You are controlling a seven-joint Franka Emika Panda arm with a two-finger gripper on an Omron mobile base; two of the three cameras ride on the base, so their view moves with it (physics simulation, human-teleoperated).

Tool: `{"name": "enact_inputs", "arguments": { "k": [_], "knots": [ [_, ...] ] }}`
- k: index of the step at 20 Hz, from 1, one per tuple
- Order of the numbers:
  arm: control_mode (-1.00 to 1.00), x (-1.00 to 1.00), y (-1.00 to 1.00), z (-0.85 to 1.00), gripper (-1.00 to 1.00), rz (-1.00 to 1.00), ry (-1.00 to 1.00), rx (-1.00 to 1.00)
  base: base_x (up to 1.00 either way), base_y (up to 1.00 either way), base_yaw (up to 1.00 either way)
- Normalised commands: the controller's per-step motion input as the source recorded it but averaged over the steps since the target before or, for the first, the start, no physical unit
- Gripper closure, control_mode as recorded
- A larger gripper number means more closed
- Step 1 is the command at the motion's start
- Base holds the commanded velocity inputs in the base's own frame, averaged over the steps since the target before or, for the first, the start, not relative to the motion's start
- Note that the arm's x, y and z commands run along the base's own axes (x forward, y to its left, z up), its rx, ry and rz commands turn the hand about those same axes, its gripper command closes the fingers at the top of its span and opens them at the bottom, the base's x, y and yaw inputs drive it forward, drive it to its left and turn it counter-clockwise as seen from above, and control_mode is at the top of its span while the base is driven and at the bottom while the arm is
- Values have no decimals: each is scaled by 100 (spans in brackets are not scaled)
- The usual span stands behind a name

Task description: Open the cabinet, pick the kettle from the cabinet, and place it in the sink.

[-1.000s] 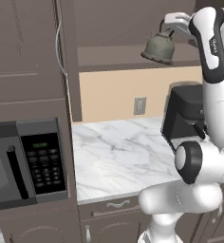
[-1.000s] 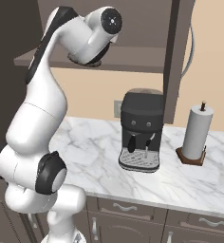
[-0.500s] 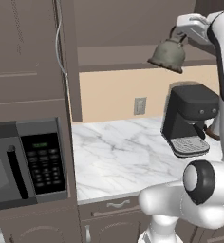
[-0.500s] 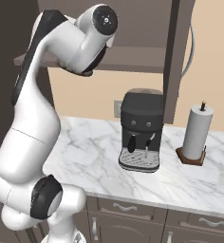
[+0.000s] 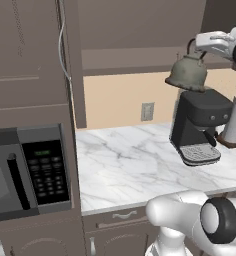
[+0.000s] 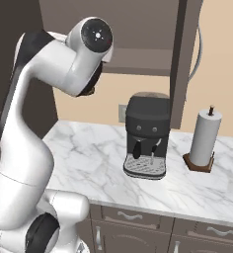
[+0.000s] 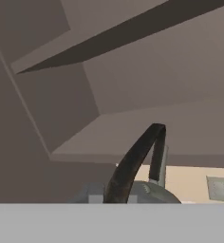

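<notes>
The kettle hangs in the air from the gripper, clear of the cabinet and just above the black coffee machine; its grey-green body tilts a little, spout side to the left in the left base view. The claw is pressed together on the kettle's thin black loop handle, which arches up across the hand view with the lid and shoulder of the kettle below it. Behind the kettle the cabinet stands open, its inner shelf bare where it shows; a door stands edge-on at the left of the opening, with its curved silver handle toward the camera. In the right base view the other door hangs open beside the coffee machine, its silver handle on the far side. A paper towel roll stands upright on a dark base near the machine, on the white marble counter. A microwave sits in the tall unit at the left; a wall socket shows on the beige wall behind the counter.
</notes>
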Motion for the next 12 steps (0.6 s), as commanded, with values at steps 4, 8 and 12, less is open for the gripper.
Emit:
{"name": "enact_inputs", "arguments": {
  "k": [4,8,12],
  "knots": [
    [-100,-40,13,-33,100,4,-13,-10,0,0,0],
    [-100,-33,23,-33,100,10,-17,-13,0,0,0],
    [-100,-32,13,-30,100,7,-15,-12,0,0,0]
  ]
}}
